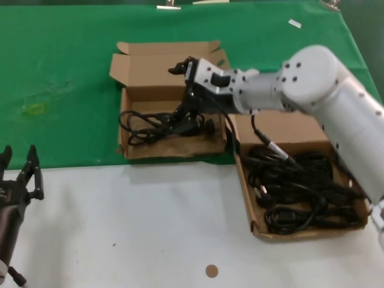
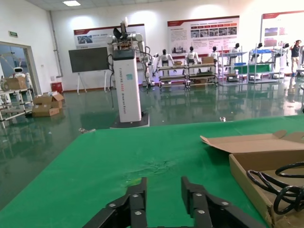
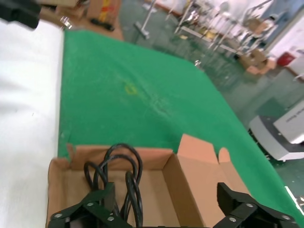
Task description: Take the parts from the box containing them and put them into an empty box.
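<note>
The smaller, taller-walled cardboard box (image 1: 127,147) sits on the green cloth with its lid folded back. One black cord bundle (image 1: 156,123) lies inside it. My right gripper (image 1: 182,89) hangs open just over that box's right half, and the cord (image 3: 126,175) runs beside one of its fingers (image 3: 102,199). Nothing is clamped in the right gripper (image 3: 165,190). The larger, shallow box (image 1: 243,180) to the right holds several tangled cords (image 1: 300,180). My left gripper (image 1: 21,174) is parked open at the near left.
The larger box straddles the line between the green cloth (image 1: 60,72) and the white table surface (image 1: 150,228). A small brown disc (image 1: 211,270) lies near the front edge. In the left wrist view the left gripper (image 2: 164,183) faces green cloth, the small box (image 2: 251,175) to one side.
</note>
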Available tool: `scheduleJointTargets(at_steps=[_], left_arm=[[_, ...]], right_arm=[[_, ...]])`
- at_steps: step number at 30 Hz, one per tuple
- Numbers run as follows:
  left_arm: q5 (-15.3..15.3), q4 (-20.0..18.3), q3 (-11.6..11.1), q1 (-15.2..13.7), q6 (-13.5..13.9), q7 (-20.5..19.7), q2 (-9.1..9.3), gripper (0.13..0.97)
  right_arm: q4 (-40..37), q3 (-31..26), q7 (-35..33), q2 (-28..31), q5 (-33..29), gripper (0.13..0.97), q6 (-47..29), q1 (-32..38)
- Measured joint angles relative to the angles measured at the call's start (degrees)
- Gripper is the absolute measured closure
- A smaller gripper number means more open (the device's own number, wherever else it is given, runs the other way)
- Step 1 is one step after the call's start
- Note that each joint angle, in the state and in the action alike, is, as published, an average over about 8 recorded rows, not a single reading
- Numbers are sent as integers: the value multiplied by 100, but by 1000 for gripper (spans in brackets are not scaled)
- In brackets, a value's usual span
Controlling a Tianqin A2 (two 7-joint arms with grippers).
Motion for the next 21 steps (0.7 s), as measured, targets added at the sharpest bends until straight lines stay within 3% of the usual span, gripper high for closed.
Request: scheduleJointTargets(at_steps=[4, 9, 12, 16, 21], left_arm=[[0, 0, 0, 0, 0, 0, 0, 818], [-1, 0, 0, 0, 0, 0, 0, 708], [-1, 0, 0, 0, 0, 1, 0, 642], [-1, 0, 0, 0, 0, 3, 0, 642], [-1, 0, 0, 0, 0, 2, 0, 502]], right_arm=[[318, 178, 17, 45, 182, 379, 264, -391], [714, 400, 38, 102, 410, 268, 594, -881], [951, 534, 51, 136, 547, 241, 792, -1175], [1270, 712, 68, 181, 731, 189, 1058, -1569], [1666, 935, 89, 238, 958, 162, 1387, -2057]])
